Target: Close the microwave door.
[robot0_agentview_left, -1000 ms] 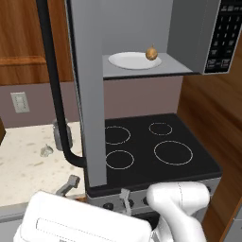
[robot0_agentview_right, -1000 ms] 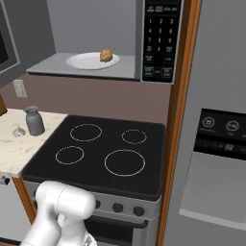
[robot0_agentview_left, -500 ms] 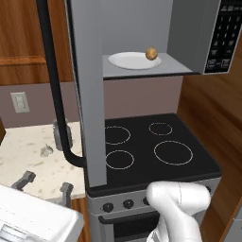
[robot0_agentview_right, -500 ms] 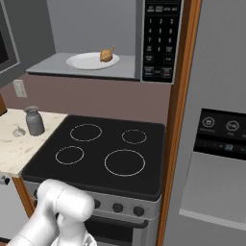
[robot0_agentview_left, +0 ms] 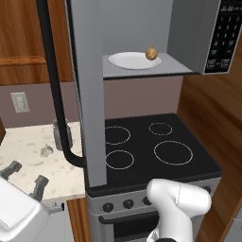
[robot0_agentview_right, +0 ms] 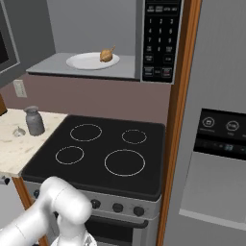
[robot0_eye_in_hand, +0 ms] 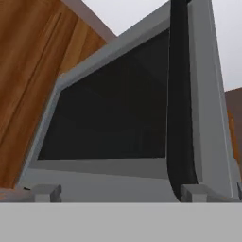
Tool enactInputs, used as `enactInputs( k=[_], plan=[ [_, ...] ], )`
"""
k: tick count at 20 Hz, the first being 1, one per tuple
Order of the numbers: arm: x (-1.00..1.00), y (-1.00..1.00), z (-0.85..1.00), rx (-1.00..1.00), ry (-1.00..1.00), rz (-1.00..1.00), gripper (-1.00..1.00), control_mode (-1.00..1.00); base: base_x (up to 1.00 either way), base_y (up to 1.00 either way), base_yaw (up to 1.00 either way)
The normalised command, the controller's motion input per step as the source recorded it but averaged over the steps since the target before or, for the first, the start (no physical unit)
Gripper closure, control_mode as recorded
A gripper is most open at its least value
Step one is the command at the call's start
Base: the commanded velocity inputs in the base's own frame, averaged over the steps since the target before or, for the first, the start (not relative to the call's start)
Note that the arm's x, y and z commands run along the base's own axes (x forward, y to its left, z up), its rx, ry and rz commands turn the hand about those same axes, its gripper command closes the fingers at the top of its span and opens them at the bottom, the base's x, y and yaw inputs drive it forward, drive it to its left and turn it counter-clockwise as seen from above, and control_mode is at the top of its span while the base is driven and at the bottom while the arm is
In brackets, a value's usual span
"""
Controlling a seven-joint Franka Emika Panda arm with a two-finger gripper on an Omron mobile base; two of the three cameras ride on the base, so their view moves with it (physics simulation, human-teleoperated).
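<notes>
Microwave door (robot0_agentview_left: 90, 90) open – top cropped

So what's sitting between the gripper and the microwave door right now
Nothing. In the hand view the stretch from the gripper up to the microwave door is bare, with its black handle rising above the right fingertip.

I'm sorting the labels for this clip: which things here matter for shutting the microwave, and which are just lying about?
For the job:
door, swung wide open
its handle
microwave
hand, low, left of the door

Just lying about:
plate with food inside the microwave
stove
grey jar on the counter
</notes>
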Motion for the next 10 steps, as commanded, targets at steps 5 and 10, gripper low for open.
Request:
enactInputs(
  k=[5, 10],
  plan=[
    [0.0, -0.6, 0.42, 0.0, 0.0, -0.1, -1.0, -1.0, 0.0, 0.0, 0.0],
    [-0.02, -0.55, 0.53, 0.01, 0.04, -0.05, -1.0, -1.0, 0.0, 0.0, 0.0]
  ],
)
